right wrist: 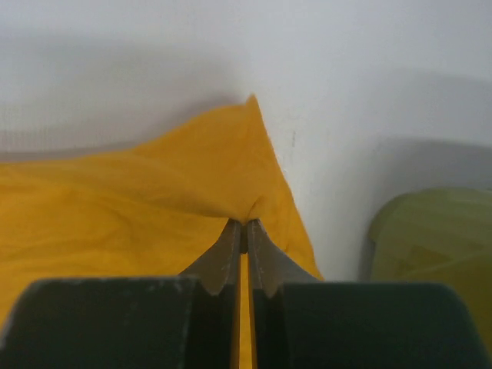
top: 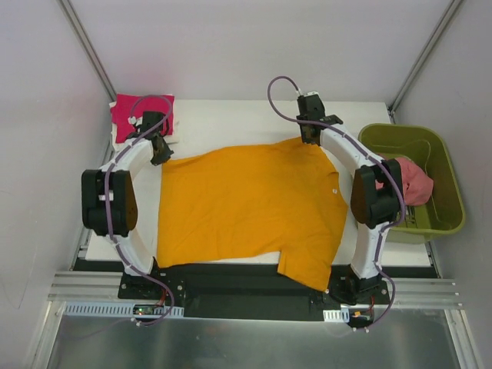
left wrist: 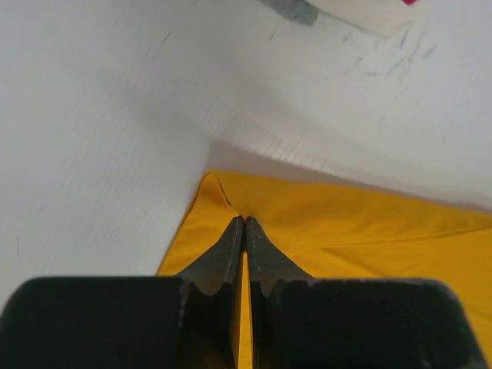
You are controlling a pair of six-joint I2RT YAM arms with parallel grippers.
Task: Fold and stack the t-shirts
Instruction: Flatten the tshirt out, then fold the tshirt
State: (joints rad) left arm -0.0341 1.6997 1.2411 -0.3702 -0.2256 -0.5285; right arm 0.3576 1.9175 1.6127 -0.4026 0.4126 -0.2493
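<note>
An orange t-shirt (top: pixel 246 204) lies spread on the white table, one sleeve hanging over the near edge. My left gripper (top: pixel 161 151) is shut on its far left corner; the left wrist view shows the jaws (left wrist: pixel 244 223) pinching the orange cloth (left wrist: pixel 346 231). My right gripper (top: pixel 310 137) is shut on the far right corner; the right wrist view shows the jaws (right wrist: pixel 244 224) pinching the orange cloth (right wrist: pixel 138 200). A folded magenta shirt (top: pixel 138 111) lies at the far left corner of the table.
A green bin (top: pixel 419 181) stands to the right of the table with a pink shirt (top: pixel 411 181) in it; its rim shows in the right wrist view (right wrist: pixel 430 246). The white table (top: pixel 231 123) ends at a black rail at the near edge.
</note>
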